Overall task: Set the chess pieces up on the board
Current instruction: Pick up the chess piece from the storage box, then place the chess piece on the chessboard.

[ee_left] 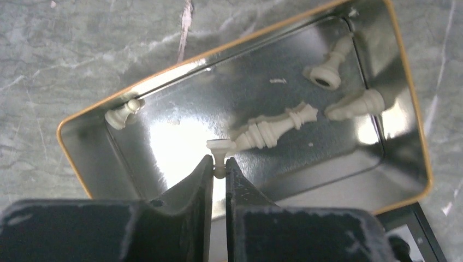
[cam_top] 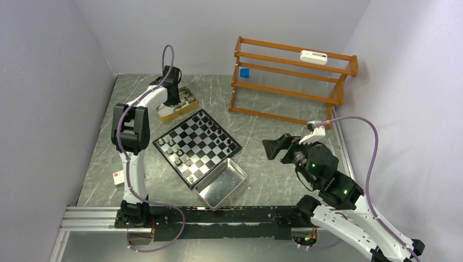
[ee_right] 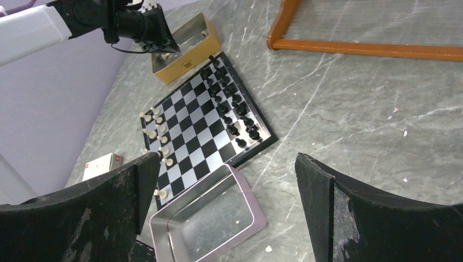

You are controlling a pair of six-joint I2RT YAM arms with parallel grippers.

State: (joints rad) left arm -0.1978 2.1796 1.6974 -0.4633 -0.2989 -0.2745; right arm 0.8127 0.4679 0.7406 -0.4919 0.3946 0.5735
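Chess pieces [ee_left: 273,130]: cream ones loose in gold box [ee_left: 401,82], far left; rest standing on board [cam_top: 197,146], centre.
Left hand [ee_left: 219,173]: closed on one cream pawn [ee_left: 219,153], above box.
Right hand [cam_top: 274,148]: open, empty, well right of board.
Risk: fingertip-only pinch; pawn may twist free, or topple neighbours on landing.
Count: one held; about four loose in box; those on board too small to tally.

Pale piece [ee_left: 220,146] partly hidden inside left tool [ee_left: 219,164], board [ee_left: 404,232] corner cropped.

Left claw [ee_left: 219,161] pinched on a cream piece [ee_left: 219,146], arm outstretched; right claw [ee_right: 227,159] wide apart.
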